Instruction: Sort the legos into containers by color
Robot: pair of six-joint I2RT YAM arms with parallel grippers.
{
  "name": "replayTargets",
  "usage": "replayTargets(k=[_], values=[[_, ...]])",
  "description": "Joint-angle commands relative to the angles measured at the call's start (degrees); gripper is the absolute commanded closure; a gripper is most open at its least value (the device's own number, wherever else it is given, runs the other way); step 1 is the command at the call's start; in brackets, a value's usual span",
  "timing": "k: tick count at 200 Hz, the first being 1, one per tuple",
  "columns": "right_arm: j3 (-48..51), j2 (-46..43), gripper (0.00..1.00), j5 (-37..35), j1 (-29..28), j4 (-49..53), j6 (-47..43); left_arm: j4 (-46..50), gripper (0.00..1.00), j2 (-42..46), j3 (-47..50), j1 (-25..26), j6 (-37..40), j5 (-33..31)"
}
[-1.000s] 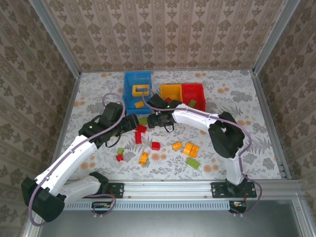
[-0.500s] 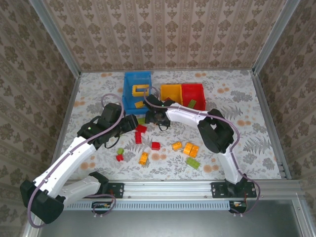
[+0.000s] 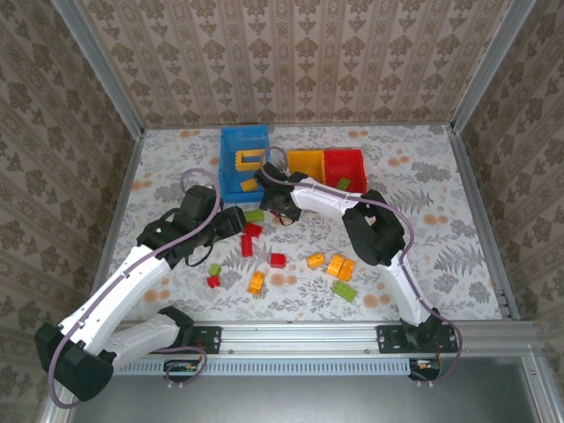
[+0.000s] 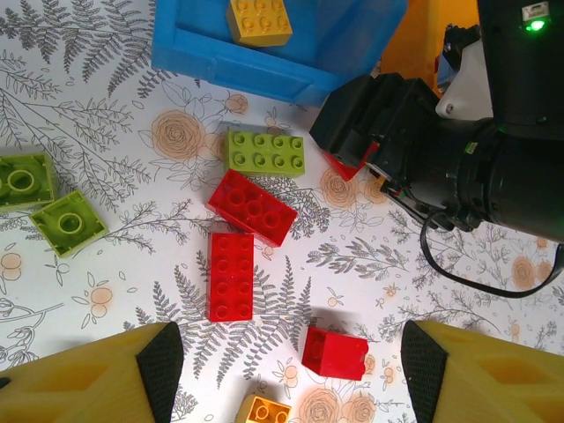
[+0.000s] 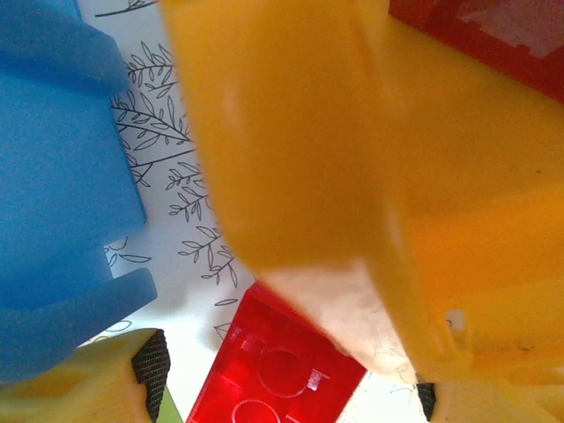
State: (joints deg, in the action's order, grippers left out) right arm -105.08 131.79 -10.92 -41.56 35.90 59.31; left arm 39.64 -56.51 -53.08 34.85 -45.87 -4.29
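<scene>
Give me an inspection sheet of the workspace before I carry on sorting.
Surface: floral-print table, level.
Job's things: blue bin holds a yellow frame piece and a yellow brick; yellow bin beside it; red bin holds a green brick; red, green, orange loose bricks on the table.
Clutter: nothing seen.
Grippers: left gripper jaws open, empty, above red bricks; right gripper jaws open astride a red brick.
Cables: a cable loops along each arm.
Surroundings: wallpapered walls, metal frame rail.

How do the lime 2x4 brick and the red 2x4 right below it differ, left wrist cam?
Colour: lime 2x4 brick is green, red 2x4 brick red. Pose: the lime one lies roughly level across the frame, the red one diagonal. The lime one lies studs up on the table, the red one studs down.
</scene>
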Motion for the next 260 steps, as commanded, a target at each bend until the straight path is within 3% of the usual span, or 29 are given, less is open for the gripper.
replayTargets(k=[1,68,91,136,169,217,260], values=[[-1.48,2.16,0.3,-2.14,0.04,4.08,2.89,0.97,0.31,0.96,0.58,0.22,1.31,0.43],[4.04,-1.96,0.65,-0.83,-0.17,1.72,0.84,0.23,0.31,0.26,0.58,-0.05,1.57,0.88],[7.28,-5.83,0.72,0.11,-0.57,-0.11,-2.61,-0.24,0.31,-0.12,0.62,-0.05,1.56,1.45],[13.81,-17.82,0.73,-0.64,-1.43,-1.82,-10.79,-4.59,0.31,-2.16,0.43,0.21,2.69,5.43],[14.34,-21.8,0.72,-1.65,2.67,-1.6,-17.99,-9.53,0.3,-7.08,-2.05,2.41,4.43,8.34],[1.94,-12.63,0.71,1.7,11.32,0.89,-27.64,-12.65,0.3,-15.88,-8.24,6.24,6.67,8.72],[-15.23,-0.21,0.68,3.78,14.37,9.65,-30.34,-12.85,0.3,-19.62,-10.74,6.85,7.06,8.11]])
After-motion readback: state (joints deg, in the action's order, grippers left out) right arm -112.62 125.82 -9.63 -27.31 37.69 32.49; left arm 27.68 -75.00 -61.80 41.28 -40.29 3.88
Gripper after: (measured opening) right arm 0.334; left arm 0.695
